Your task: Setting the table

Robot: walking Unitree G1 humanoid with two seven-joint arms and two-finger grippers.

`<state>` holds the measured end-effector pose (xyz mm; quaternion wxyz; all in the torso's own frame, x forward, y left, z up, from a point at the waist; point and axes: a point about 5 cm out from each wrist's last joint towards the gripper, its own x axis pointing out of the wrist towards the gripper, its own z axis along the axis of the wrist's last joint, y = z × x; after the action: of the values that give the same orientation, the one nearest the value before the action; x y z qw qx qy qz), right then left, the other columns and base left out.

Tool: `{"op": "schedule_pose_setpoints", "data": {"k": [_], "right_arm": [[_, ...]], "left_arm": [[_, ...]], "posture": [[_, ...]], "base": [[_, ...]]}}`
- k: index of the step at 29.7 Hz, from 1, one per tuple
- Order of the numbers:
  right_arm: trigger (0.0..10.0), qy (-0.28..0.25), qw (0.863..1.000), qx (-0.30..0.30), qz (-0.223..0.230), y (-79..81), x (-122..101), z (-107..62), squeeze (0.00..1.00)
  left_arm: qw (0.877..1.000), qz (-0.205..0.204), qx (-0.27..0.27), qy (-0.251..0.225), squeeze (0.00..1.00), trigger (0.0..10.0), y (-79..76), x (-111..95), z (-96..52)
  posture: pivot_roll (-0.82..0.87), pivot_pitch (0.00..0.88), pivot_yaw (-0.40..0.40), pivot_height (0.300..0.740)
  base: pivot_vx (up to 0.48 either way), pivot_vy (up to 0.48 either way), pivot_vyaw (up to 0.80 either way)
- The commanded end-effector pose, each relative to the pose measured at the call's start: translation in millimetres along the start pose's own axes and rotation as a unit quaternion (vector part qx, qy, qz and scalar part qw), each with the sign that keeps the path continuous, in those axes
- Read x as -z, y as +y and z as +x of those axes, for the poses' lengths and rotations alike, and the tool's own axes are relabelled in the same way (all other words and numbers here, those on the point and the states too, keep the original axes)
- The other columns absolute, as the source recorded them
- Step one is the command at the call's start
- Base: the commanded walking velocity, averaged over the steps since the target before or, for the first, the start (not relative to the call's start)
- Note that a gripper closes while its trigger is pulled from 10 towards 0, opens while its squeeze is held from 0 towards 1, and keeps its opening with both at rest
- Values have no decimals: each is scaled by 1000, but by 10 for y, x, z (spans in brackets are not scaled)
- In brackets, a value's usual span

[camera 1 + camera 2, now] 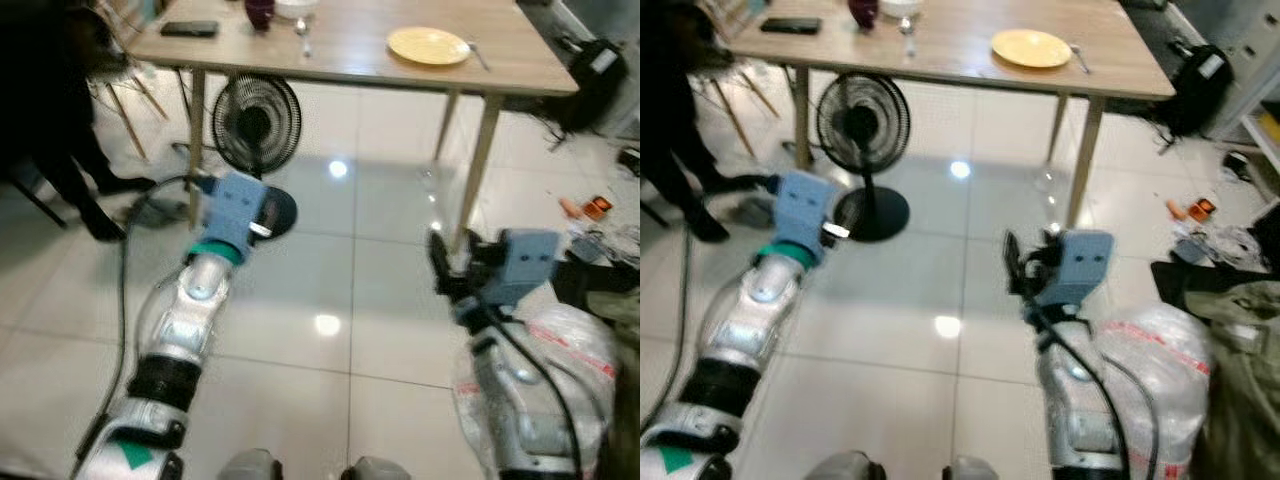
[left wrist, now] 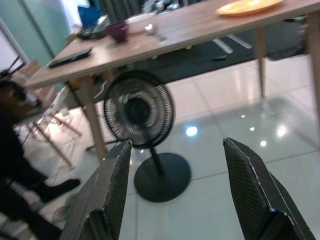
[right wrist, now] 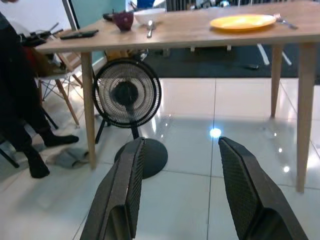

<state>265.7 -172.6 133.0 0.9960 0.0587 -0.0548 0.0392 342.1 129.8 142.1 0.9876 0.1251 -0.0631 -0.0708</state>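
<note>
Both grippers — left (image 2: 172, 192) and right (image 3: 182, 187) — are hanging empty, fingers spread, facing the worktop (image 3: 190, 32), since the plate (image 3: 242, 22) is already lying there.

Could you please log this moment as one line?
phase: approach | table: ahead, holding yellow plate, fork | left gripper: open, empty | right gripper: open, empty | fan: under table

One desk, a handful of single items

On the desk (image 3: 190, 35): one yellow plate (image 3: 242, 22), one fork (image 3: 284, 20), one white bowl (image 3: 149, 16), one dark purple cup (image 3: 123, 20), one spoon (image 3: 150, 31) and one black phone (image 3: 79, 34). One black fan (image 3: 127, 96) stands on the floor, and one person's two legs (image 3: 22, 115) show beside it.
</note>
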Motion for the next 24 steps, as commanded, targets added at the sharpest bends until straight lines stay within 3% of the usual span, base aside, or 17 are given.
{"op": "schedule_pose_setpoints", "data": {"k": [1,24], "right_arm": [[10000,1,1000,17,-10,-90,7,-17,0],[10000,0,1000,29,-11,-129,7,-23,0]], "left_arm": [[1000,-3,10,2,0,10000,-75,6,1],[1000,-6,13,-2,0,10000,-113,-17,31]], "posture": [[2,0,54,740],[-3,0,54,740]], "base": [[480,0,0],[413,0,0]]}}
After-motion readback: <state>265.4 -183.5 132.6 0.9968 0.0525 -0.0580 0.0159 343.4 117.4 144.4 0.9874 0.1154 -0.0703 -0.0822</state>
